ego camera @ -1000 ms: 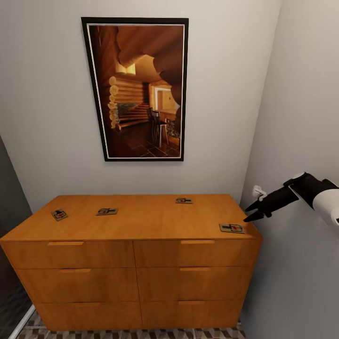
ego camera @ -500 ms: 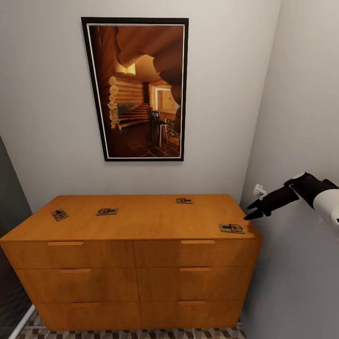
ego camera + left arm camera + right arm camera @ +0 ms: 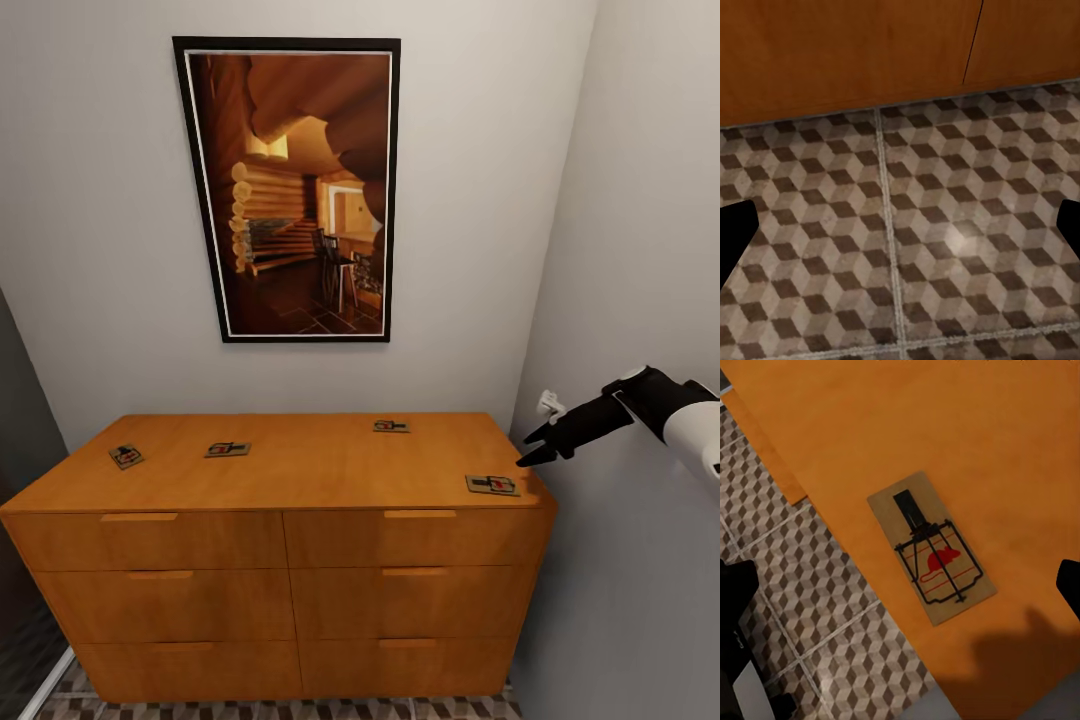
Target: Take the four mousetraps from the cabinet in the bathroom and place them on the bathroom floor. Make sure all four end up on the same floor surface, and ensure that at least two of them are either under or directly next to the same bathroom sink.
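Observation:
Four mousetraps lie on top of the orange-brown cabinet (image 3: 300, 470): one at the far left (image 3: 126, 456), one beside it (image 3: 228, 449), one near the back (image 3: 391, 426) and one at the right front corner (image 3: 493, 485). My right gripper (image 3: 525, 450) hovers open just above and to the right of that corner trap. In the right wrist view the trap (image 3: 931, 547) lies flat between the spread fingertips (image 3: 735, 585), near the cabinet top's edge. My left gripper (image 3: 900, 232) is open over the cube-patterned bathroom floor (image 3: 945, 225), by the cabinet's base (image 3: 847, 60).
A large framed picture (image 3: 290, 190) hangs on the wall behind the cabinet. The side wall (image 3: 640, 250) stands close on the right. All six drawers are closed. A strip of floor (image 3: 280, 708) shows below.
My right gripper has risen very slightly above the corner mousetrap. Nothing else has moved.

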You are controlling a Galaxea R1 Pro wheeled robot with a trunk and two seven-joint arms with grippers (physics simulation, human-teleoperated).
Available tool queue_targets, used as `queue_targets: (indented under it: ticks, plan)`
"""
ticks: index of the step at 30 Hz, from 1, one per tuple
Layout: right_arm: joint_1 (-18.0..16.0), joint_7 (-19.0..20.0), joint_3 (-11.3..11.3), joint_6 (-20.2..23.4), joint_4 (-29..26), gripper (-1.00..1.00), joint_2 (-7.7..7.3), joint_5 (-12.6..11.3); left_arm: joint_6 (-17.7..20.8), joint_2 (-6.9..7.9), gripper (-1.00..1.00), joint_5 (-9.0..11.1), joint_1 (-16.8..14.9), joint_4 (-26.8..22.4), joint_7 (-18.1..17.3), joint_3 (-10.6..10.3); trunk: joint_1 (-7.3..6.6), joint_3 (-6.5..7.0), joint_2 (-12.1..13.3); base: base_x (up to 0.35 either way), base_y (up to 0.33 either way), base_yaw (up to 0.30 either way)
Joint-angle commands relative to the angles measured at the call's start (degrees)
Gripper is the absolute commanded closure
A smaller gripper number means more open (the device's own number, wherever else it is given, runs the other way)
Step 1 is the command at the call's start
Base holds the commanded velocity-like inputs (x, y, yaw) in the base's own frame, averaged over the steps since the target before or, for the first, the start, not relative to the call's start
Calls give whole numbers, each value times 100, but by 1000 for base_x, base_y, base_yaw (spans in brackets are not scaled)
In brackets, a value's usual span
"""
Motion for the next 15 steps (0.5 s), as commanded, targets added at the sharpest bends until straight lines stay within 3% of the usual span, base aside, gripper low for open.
queue_targets:
  ticks: [1,10,15]
  plan:
    - [-2,24,-47,60,-11,-100,-1,56,-37,0,-100,10,-11,23,-11,-24,0,-7,-4,0,0,0]
    - [5,23,-50,60,-8,-100,-2,45,-37,0,-100,11,-11,23,-11,-22,0,-7,-4,6,0,0]
    - [3,27,-54,60,-8,-100,-13,44,-37,0,-100,10,-11,23,-11,-24,0,-7,-4,120,0,0]
